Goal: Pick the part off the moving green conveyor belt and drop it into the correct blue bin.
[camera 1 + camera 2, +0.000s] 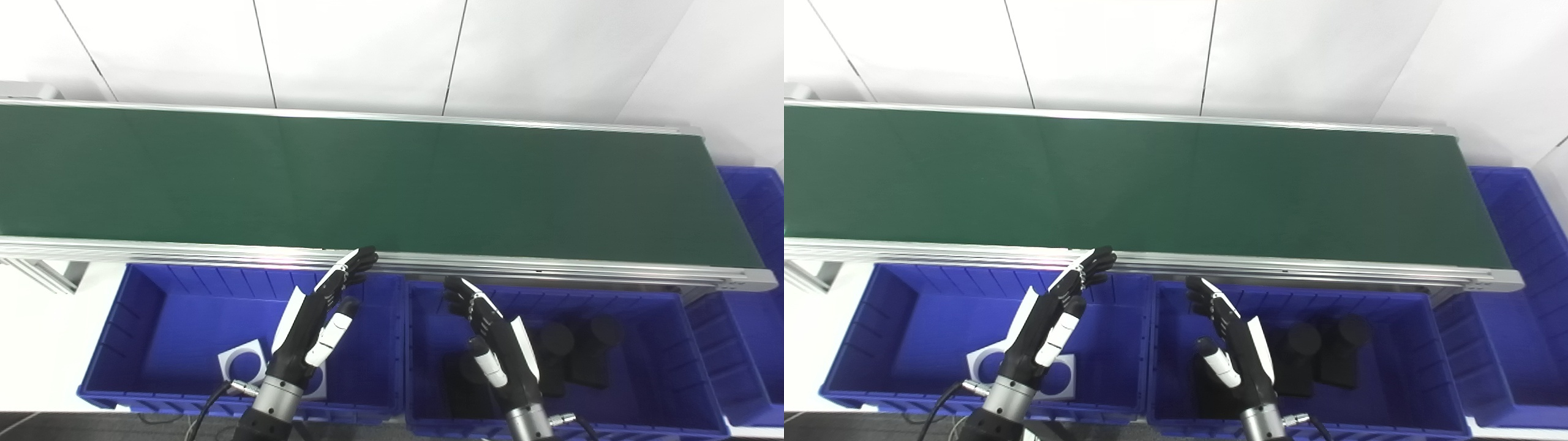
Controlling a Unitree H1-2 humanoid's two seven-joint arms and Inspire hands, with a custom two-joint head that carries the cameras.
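The green conveyor belt (380, 177) runs across the view with no part on it. My left hand (318, 318) hovers open above the left blue bin (135, 294), its fingers stretched toward the belt's near rail. My right hand (490, 331) hovers open above the middle blue bin (649, 306), holding nothing. White flat parts with round holes (244, 361) lie in the left bin, partly hidden by my left arm. Black cylindrical parts (576, 352) stand in the middle bin.
A third blue bin (756, 245) sits past the belt's right end. The belt's aluminium rail (551, 266) runs just above the bins. White wall panels stand behind the belt.
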